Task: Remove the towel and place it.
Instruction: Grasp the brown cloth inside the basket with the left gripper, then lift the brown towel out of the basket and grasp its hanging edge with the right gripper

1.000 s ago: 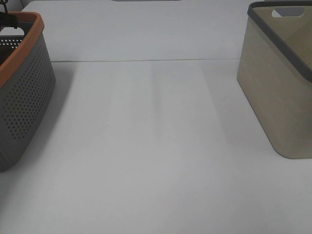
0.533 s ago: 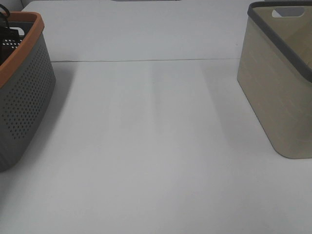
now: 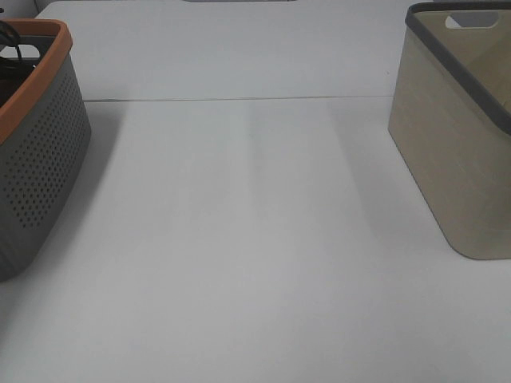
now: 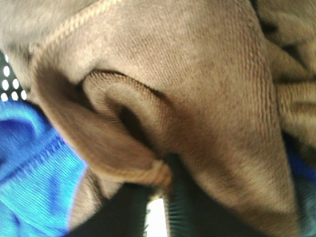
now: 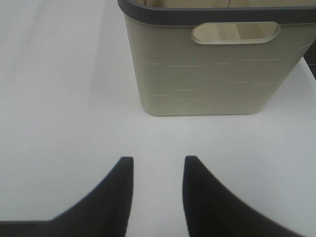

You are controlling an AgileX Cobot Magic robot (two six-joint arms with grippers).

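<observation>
The dark brown towel (image 4: 197, 89) fills the left wrist view, bunched in folds on a blue cloth (image 4: 34, 168). My left gripper (image 4: 159, 197) is down inside the grey basket with the orange rim (image 3: 40, 152). Its dark fingers (image 4: 123, 212) stand close together with a fold of the towel pinched at their tips. In the exterior high view only a black part of the left arm (image 3: 9, 40) shows over the basket's rim, and the towel is hidden there. My right gripper (image 5: 157, 173) is open and empty above the table.
A beige basket with a dark grey rim (image 3: 455, 152) stands at the right of the white table (image 3: 255, 239). It also shows in the right wrist view (image 5: 212, 74), in front of the right gripper. Perforated basket wall shows beside the towel (image 4: 5, 84).
The black part of the left arm over the grey basket's rim has shifted lower into the basket. The baskets have not moved.
</observation>
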